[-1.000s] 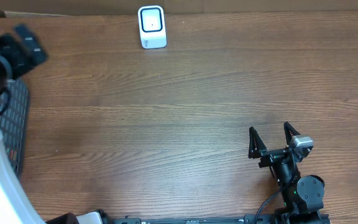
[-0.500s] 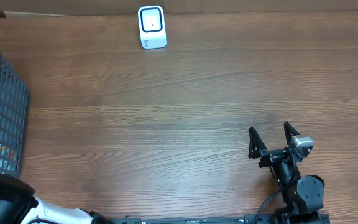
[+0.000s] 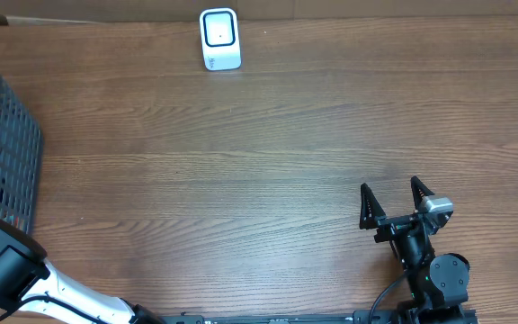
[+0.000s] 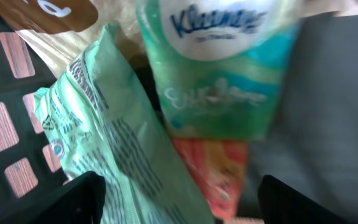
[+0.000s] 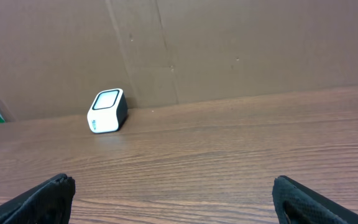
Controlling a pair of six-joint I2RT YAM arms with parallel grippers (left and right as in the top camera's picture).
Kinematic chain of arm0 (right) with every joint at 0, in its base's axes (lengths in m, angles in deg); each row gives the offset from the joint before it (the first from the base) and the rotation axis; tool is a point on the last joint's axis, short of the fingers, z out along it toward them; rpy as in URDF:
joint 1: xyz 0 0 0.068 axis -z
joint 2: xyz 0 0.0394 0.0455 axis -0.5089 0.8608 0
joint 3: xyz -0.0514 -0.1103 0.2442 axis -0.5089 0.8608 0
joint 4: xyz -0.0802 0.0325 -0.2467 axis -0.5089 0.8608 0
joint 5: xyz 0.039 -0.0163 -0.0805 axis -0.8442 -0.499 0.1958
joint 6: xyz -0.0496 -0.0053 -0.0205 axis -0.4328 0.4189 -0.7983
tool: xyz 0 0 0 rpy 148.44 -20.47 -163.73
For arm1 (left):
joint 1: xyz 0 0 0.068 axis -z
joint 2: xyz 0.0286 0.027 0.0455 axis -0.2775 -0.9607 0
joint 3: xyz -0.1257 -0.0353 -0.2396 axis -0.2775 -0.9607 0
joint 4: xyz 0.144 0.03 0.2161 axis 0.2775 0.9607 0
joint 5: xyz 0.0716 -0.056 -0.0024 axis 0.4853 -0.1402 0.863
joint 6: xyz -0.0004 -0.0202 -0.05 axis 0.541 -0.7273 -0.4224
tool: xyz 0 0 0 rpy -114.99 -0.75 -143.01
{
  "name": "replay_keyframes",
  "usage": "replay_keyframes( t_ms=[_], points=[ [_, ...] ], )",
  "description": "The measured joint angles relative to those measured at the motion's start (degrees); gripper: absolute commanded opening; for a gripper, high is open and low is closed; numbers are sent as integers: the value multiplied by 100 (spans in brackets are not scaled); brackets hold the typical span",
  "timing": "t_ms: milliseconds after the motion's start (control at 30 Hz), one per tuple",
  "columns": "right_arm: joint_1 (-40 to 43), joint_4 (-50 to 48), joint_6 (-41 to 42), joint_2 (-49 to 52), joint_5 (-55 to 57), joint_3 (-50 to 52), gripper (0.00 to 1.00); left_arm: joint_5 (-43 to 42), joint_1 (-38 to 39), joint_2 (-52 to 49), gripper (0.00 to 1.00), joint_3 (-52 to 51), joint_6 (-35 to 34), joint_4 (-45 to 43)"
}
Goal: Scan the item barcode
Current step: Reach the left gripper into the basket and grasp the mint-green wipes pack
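In the left wrist view my left gripper (image 4: pixel 180 186) hangs open inside the basket (image 4: pixel 5 93). Its dark fingers (image 4: pixel 73 199) stand wide apart over the packed items. A pale green printed pouch (image 4: pixel 110 130) lies slanted between the fingers, beside an orange-red packet (image 4: pixel 219 168). Behind them stands a green Kleenex pack (image 4: pixel 219 68). A barcode shows on the pale green pouch. The white scanner (image 3: pixel 219 38) stands at the table's far edge, also visible to the right wrist as the scanner (image 5: pixel 107 111). My right gripper (image 3: pixel 389 189) rests open and empty at the near right.
The grey wire basket (image 3: pixel 7 162) fills the table's left edge, and the left arm (image 3: pixel 3 274) reaches in from its near corner. A brown cardboard wall (image 5: pixel 229 50) backs the table behind the scanner. Bare wood (image 3: pixel 241 180) lies between basket, scanner and right gripper.
The left arm has swung from over the basket's far end to its near corner, uncovering the basket in the overhead view. The right arm has not moved.
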Motion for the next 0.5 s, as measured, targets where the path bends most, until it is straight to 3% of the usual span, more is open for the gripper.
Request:
replay_keyframes(
  t_ms=[133, 233, 400, 500],
  points=[
    [-2, 0, 0, 0, 0, 0, 100, 197, 0, -4, 79, -275, -9, -201],
    [0, 2, 0, 0, 0, 0, 100, 258, 0, -4, 68, -450, -9, -450],
    [0, 2, 0, 0, 2, 0, 100, 442, -11, 50, 7, -704, -22, -675],
    [0, 2, 0, 0, 2, 0, 100, 474, -37, 118, 4, -719, -33, -678]
  ],
)
